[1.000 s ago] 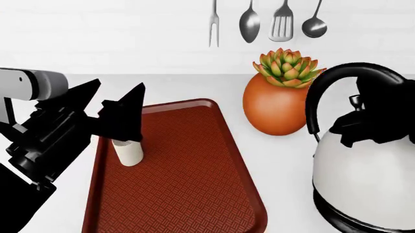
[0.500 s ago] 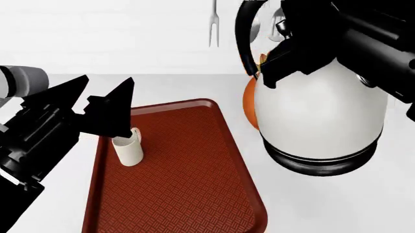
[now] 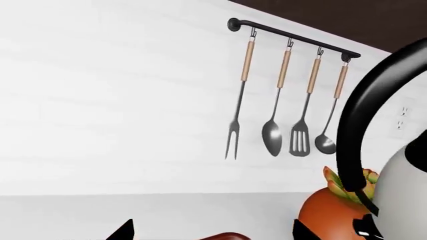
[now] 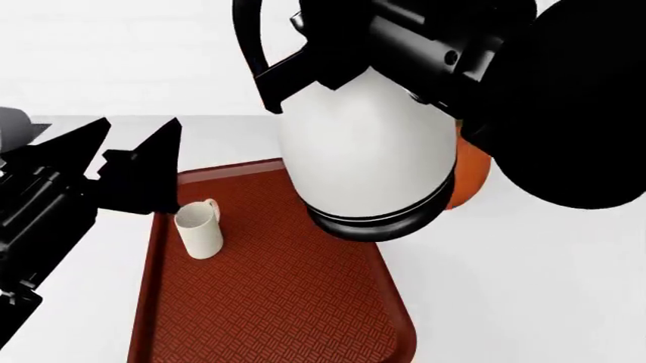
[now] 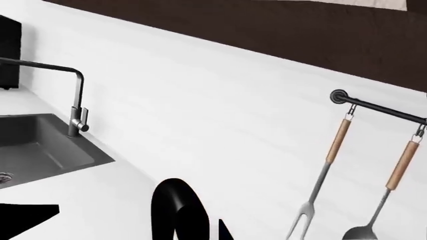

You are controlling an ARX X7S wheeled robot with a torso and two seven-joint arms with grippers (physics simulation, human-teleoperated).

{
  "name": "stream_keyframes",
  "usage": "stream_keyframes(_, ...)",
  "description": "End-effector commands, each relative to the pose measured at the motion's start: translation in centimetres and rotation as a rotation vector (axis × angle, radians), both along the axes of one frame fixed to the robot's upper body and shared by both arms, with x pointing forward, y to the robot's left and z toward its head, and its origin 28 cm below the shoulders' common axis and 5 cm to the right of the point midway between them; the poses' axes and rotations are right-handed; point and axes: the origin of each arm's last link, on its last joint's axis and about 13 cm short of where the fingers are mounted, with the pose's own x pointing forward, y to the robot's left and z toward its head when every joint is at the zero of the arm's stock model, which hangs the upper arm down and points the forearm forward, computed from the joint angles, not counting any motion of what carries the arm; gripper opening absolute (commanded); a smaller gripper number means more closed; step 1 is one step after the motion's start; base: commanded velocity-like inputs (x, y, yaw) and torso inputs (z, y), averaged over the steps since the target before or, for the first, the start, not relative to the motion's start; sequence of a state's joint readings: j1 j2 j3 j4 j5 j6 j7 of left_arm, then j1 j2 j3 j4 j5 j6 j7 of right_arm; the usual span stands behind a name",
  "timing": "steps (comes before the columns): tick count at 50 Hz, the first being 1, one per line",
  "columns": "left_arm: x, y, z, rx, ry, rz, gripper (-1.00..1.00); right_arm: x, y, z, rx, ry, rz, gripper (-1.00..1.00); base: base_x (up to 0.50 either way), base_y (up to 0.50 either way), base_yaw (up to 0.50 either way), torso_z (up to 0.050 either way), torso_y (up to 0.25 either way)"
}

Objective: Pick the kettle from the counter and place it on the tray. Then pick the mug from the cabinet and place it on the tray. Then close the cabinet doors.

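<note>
I see the kettle [image 4: 365, 151] raised off the counter [image 4: 525, 287], tilted, its black base above the far right part of the tray [image 4: 293, 302]; the right gripper [image 4: 404, 41] is clamped at its top by the handle; the mug [image 4: 200, 229] stands upright on the tray's left side; the left gripper [image 4: 121, 162] hangs just beside the mug, jaws spread, empty; the orange plant pot [image 4: 473, 178] sits behind the kettle.

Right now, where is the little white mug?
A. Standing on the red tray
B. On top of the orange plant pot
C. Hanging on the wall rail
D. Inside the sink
A. In the head view the mug stands upright on the tray, near its far left corner, while the kettle is held up in the air above the tray.
</note>
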State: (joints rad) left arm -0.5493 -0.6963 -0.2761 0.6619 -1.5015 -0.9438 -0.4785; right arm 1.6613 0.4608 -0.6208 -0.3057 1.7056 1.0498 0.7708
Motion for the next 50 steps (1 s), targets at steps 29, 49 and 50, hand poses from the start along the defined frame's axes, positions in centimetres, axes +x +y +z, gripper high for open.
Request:
stream_keyframes(29, -0.2, 1.3, -0.4, -0.032, 0.004, 0.043, 1.00, 0.2, 4.7, -6.3, 0.148, 0.122, 0.276, -1.00, 0.00, 0.00, 0.00, 0.000, 0.000)
stream_keyframes(49, -0.1, 1.6, -0.8, -0.035, 0.011, 0.052, 1.00, 1.0, 5.1, -8.7, 0.169, 0.193, 0.288, -1.00, 0.00, 0.00, 0.00, 0.001, 0.001)
stream_keyframes(50, -0.1, 1.6, -0.8, -0.035, 0.011, 0.052, 1.00, 1.0, 5.1, -8.8, 0.170, 0.196, 0.287, -1.00, 0.00, 0.00, 0.00, 0.000, 0.000)
